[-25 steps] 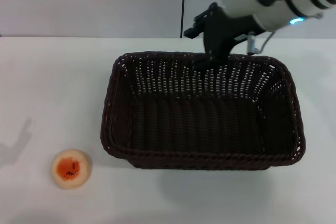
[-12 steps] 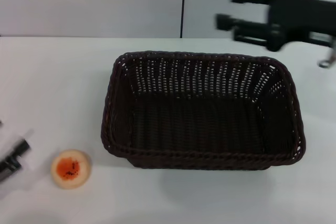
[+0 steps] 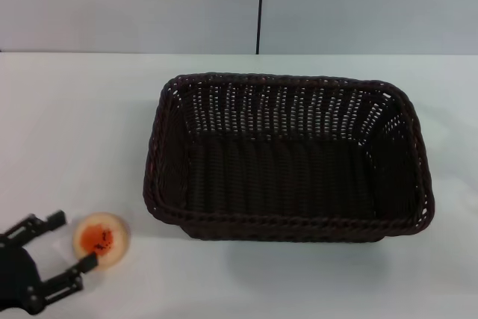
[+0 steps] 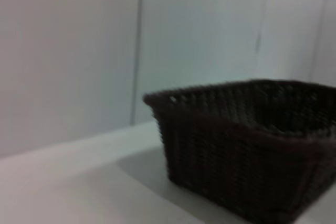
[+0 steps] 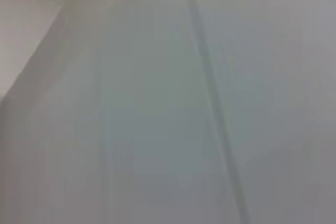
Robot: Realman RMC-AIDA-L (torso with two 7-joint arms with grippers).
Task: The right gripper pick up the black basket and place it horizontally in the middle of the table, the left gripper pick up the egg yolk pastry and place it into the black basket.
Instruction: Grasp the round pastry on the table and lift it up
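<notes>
The black basket (image 3: pixel 287 156) lies lengthwise across the middle of the white table (image 3: pixel 82 117), empty, its opening up. It also shows in the left wrist view (image 4: pixel 247 150), seen from the side. The egg yolk pastry (image 3: pixel 101 240) sits on the table at the near left, apart from the basket. My left gripper (image 3: pixel 66 246) is open at the near left corner, its fingers (image 3: pixel 51 222) on either side of the pastry's left edge, close to it. My right gripper is out of view; the right wrist view shows mostly the grey wall.
A grey wall (image 3: pixel 134 5) with a dark vertical seam (image 3: pixel 261 5) stands behind the table. Bare tabletop lies left of the basket and along the near edge.
The right arm has lifted away from the basket's far rim to the right and left the view. The left gripper has come in from the near left up to the pastry.
</notes>
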